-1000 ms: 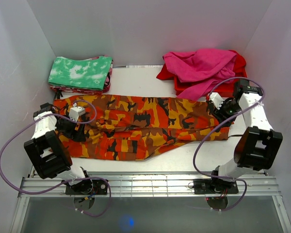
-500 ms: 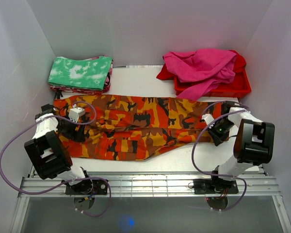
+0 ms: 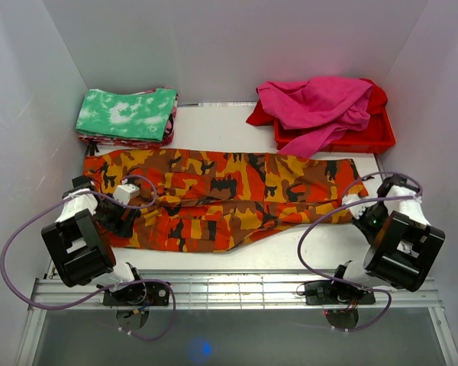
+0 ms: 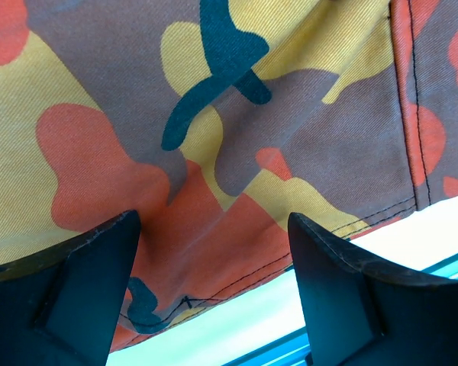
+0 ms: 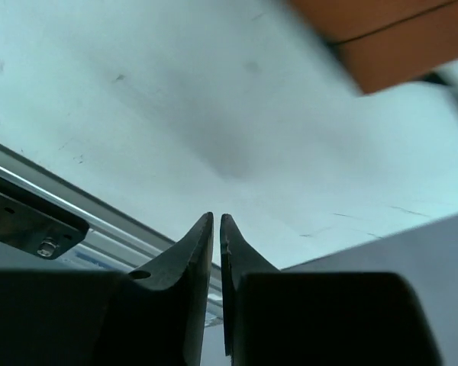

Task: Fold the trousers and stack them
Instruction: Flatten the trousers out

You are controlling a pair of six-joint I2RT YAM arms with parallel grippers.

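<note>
R pincer [image 5: 217,217] has pulled back off the trousers [image 3: 229,198] to bare counter [image 3: 290,252] — tips nearly touching, empty. L pincer [image 4: 212,221] wide open over near hem, nothing held. Trousers lie full-length — fold prob. still pending.

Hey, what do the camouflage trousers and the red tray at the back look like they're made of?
The trousers look like woven cotton-type cloth with a matte finish: the left wrist view shows a fine diagonal weave, printed patches and stitched hems. The red tray looks like rigid moulded plastic, judging by its straight, even rim and slight sheen, though that is less certain.
</note>
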